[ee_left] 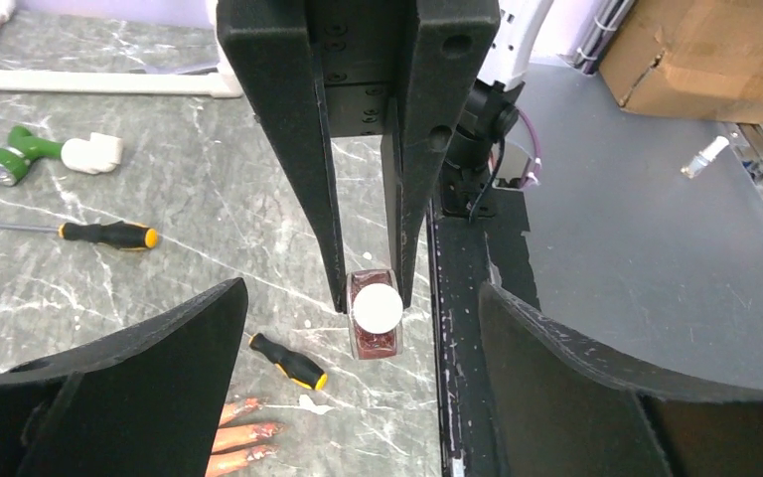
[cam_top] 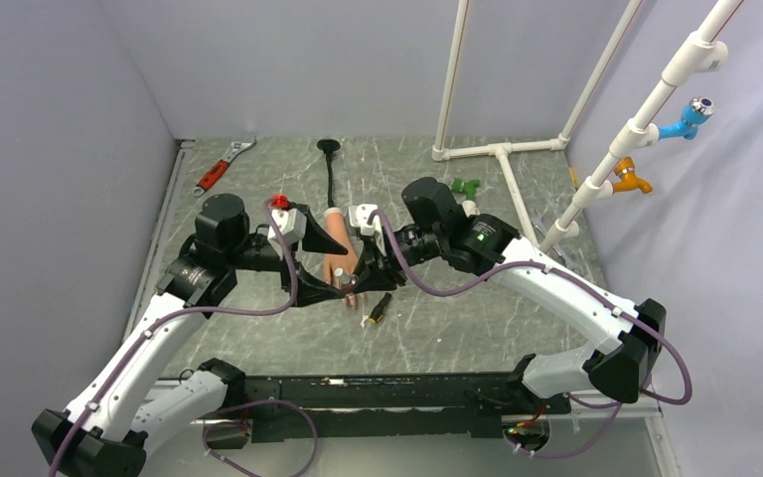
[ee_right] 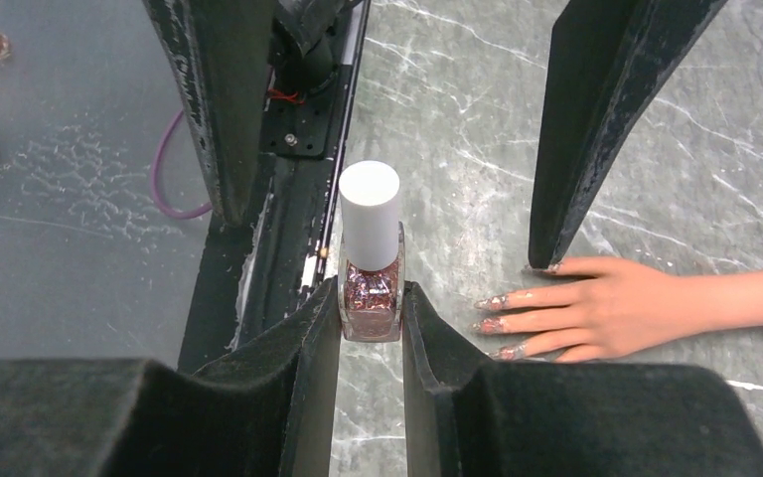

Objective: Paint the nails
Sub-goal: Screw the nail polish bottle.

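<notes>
Right pincer [ee_right: 371,293] clenched on polish bottle [ee_right: 370,298], probably steadying it upright so the spread-open left pincer [ee_left: 363,290] flanking it can take the cap [ee_right: 370,199]; nails [ee_right: 492,323] on rubber hand [ee_right: 626,303] lie on worktop [ee_right: 656,149] just beside.

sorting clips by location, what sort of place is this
Likely a robot lab test cell: grey walls boxing in a marble-pattern table, a white PVC pipe frame carrying coloured taps, and practice props like a wrench and a rubber mannequin hand.
</notes>
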`<action>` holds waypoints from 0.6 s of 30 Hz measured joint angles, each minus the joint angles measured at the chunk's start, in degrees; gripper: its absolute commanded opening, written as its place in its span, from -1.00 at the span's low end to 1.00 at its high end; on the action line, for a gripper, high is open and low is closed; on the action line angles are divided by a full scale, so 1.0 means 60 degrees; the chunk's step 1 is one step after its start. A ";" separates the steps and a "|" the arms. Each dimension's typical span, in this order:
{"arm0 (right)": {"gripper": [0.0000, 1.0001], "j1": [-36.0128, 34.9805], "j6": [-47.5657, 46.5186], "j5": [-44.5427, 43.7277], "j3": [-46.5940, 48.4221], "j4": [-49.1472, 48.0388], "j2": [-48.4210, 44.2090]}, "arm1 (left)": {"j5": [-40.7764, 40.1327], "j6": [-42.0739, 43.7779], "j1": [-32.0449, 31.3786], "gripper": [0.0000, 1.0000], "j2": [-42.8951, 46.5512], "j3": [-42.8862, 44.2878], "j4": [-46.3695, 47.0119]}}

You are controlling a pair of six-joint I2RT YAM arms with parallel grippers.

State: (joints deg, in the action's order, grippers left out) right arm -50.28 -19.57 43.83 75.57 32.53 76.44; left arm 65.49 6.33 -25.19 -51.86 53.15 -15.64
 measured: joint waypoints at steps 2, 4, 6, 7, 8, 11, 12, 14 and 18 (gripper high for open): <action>-1.00 0.0000 0.0007 -0.0069 0.0000 -0.0011 0.0000 | -0.0211 -0.0044 0.0033 0.82 0.0138 0.0000 0.0033; -1.00 0.0000 0.0026 -0.0208 -0.0015 -0.0033 -0.0011 | -0.0441 -0.0138 0.0073 0.79 0.0277 0.0000 0.0087; -1.00 0.0000 0.0109 -0.0401 -0.0087 -0.0168 -0.0055 | -0.0710 -0.0240 0.0131 0.74 0.0382 -0.0004 0.0175; -1.00 0.0000 0.0168 -0.0528 -0.0135 -0.0262 -0.0091 | -0.0831 -0.0280 0.0168 0.70 0.0419 -0.0004 0.0215; -1.00 0.0000 0.0280 -0.0736 -0.0204 -0.0397 -0.0149 | -0.0980 -0.0353 0.0219 0.67 0.0452 -0.0015 0.0259; -1.00 0.0000 0.0586 -0.1311 -0.0335 -0.0783 -0.0295 | -0.1413 -0.0532 0.0306 0.51 0.0506 -0.0033 0.0295; -1.00 0.0000 0.0721 -0.1504 -0.0368 -0.0936 -0.0339 | -0.1552 -0.0586 0.0317 0.51 0.0506 -0.0033 0.0310; -1.00 0.0000 0.0892 -0.1807 -0.0397 -0.1162 -0.0386 | -0.1792 -0.0663 0.0339 0.51 0.0503 -0.0033 0.0317; -1.00 0.0004 0.1169 -0.2226 -0.0397 -0.1534 -0.0390 | -0.1978 -0.0772 0.0357 0.50 0.0503 -0.0033 0.0415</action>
State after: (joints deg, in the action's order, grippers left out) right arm -50.26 -12.56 30.48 73.19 23.33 74.11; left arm 53.63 1.69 -23.05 -48.84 52.95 -13.15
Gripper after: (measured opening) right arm 0.268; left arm 0.755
